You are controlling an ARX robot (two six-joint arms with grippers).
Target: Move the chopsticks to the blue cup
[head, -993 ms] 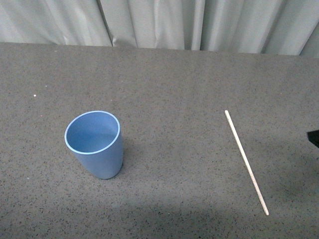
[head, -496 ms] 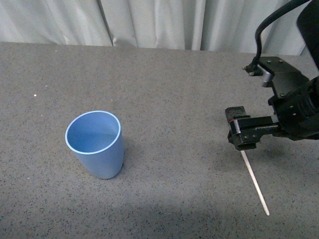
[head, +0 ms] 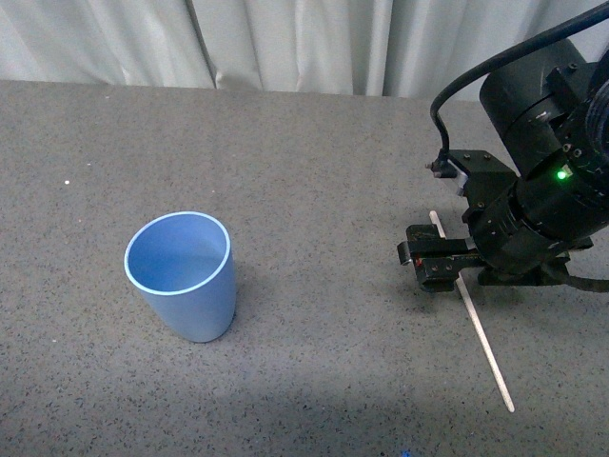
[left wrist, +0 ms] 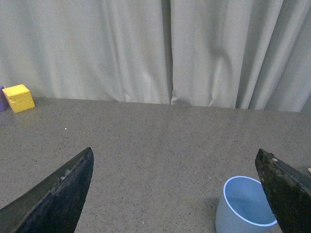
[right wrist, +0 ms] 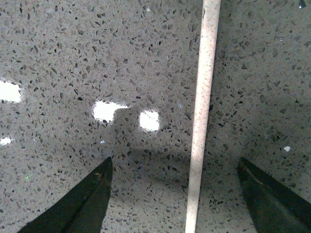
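Observation:
The blue cup (head: 181, 276) stands upright on the grey table at the left; it also shows in the left wrist view (left wrist: 245, 206). The chopstick (head: 487, 352), thin and pale, lies flat on the table at the right. My right gripper (head: 425, 262) is open and low over its far part. In the right wrist view the chopstick (right wrist: 201, 116) runs between the two spread fingers of the right gripper (right wrist: 176, 199), untouched by either. My left gripper (left wrist: 175, 194) is open and empty, with the cup by one finger; it is out of the front view.
A grey speckled table (head: 314, 162) ends at a pale curtain (head: 304, 43) at the back. A yellow block (left wrist: 18, 97) sits at the table's far edge in the left wrist view, beside a bit of something purple (left wrist: 1, 98).
My right arm came into view from the right, dropped over the chopstick and shifted slightly left. The cup and the chopstick have not moved.

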